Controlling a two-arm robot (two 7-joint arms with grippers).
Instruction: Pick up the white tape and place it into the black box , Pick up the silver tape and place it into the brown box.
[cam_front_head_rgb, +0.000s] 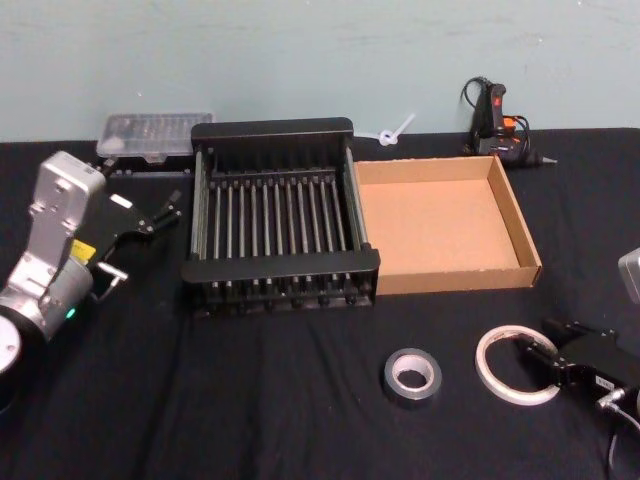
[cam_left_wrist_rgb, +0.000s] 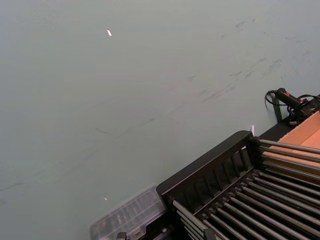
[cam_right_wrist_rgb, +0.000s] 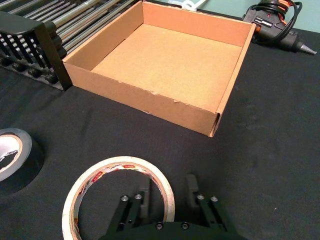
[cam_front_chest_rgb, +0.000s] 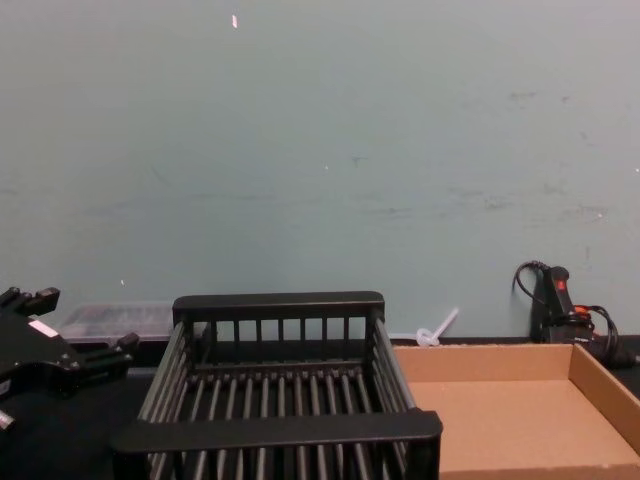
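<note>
Straddling the near wall of the white tape (cam_right_wrist_rgb: 120, 192), your right pincer (cam_right_wrist_rgb: 167, 197) sits at the bottom centre of the right wrist view: one finger stands inside the ring's hollow, the other outside it, spread and not yet clenched. In the head view that pincer (cam_front_head_rgb: 530, 352) meets the roll (cam_front_head_rgb: 517, 364) at lower right, the roll lying flat on the black worktop (cam_front_head_rgb: 250, 400), hollow facing up.

Just left of it, apart from it, lies the silver tape (cam_front_head_rgb: 412, 375), also flat. Both rolls sit in front of the containers. The brown box (cam_front_head_rgb: 515, 215) lies directly beyond the white roll; the black box (cam_front_head_rgb: 280, 215) stands to its left, touching its side. Note that the white roll's target is the farther crate, up and left across the frame, so the carry must pass the cardboard tray.

Your left pincer (cam_front_head_rgb: 160, 212) hangs at mid-left beside the crate, fingers parted, gripping nothing, well apart from both rolls. The right arm is clearly the nearer one.
</note>
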